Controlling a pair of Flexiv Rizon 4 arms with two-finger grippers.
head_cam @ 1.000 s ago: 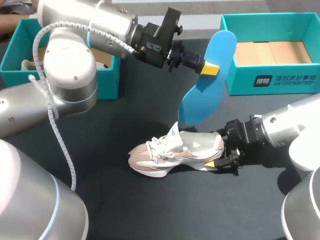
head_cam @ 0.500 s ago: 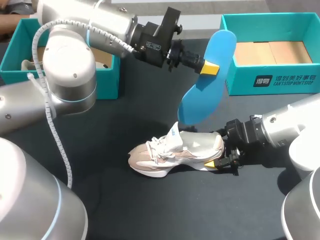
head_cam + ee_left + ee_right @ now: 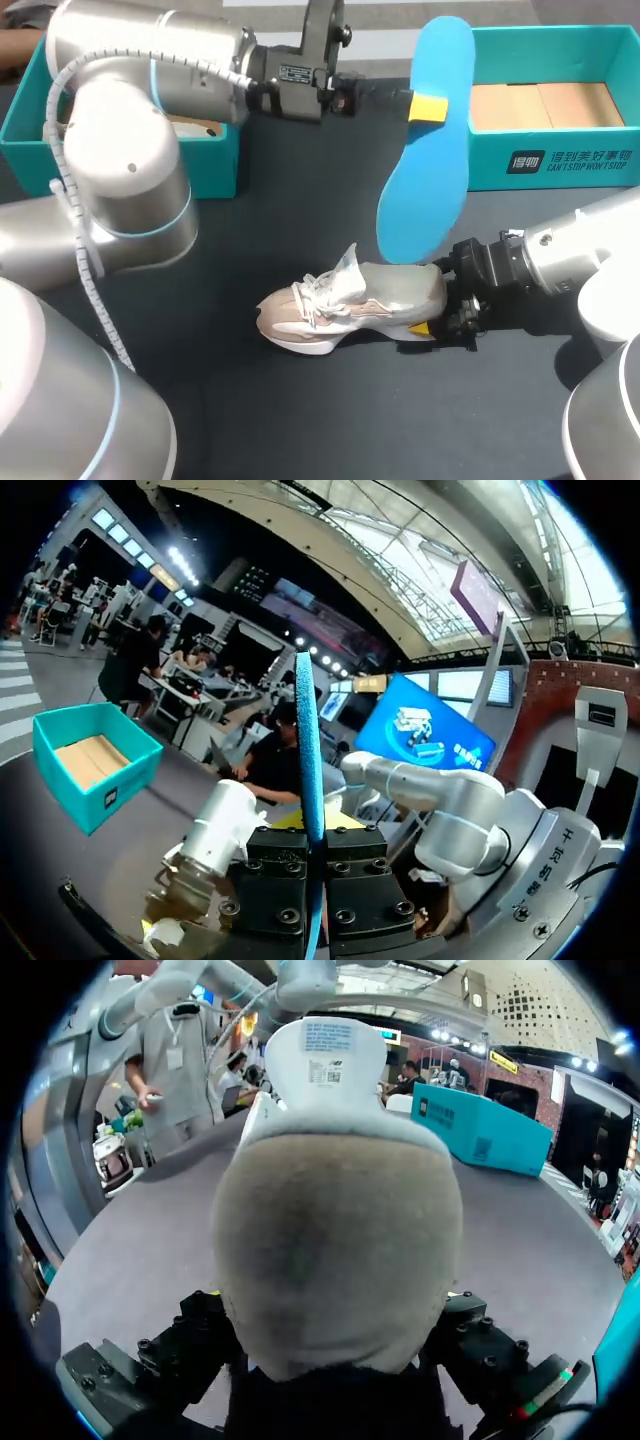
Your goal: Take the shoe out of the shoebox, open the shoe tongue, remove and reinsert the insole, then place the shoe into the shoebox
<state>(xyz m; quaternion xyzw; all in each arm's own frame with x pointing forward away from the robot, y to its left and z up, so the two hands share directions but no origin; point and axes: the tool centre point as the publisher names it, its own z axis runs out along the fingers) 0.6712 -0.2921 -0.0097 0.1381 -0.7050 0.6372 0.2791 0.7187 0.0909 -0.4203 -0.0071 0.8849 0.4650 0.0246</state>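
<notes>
Dark desk (image 3: 300, 420) carries the shoe (image 3: 350, 300), our right hand (image 3: 430, 322) clamped on its heel. Our left hand (image 3: 426, 106) pinches the blue insole (image 3: 425, 190) aloft, at one o'clock of the shoe. Removal done; we judge reinsertion next: aim the toe-end into the opening.

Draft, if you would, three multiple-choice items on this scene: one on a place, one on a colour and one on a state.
1. Where is the shoe?
A) in a shoebox
B) on the table
C) lifted in the air

2. What colour is the insole?
A) white
B) black
C) blue

3. What state is the left end effector in?
A) shut on the insole
B) open and empty
C) shut on the shoe

Key: 1 B, it lies on the dark table; 2 C, it shows bright blue in the head view; 3 A, the left wrist view shows the insole clamped edge-on between its fingers.
</notes>
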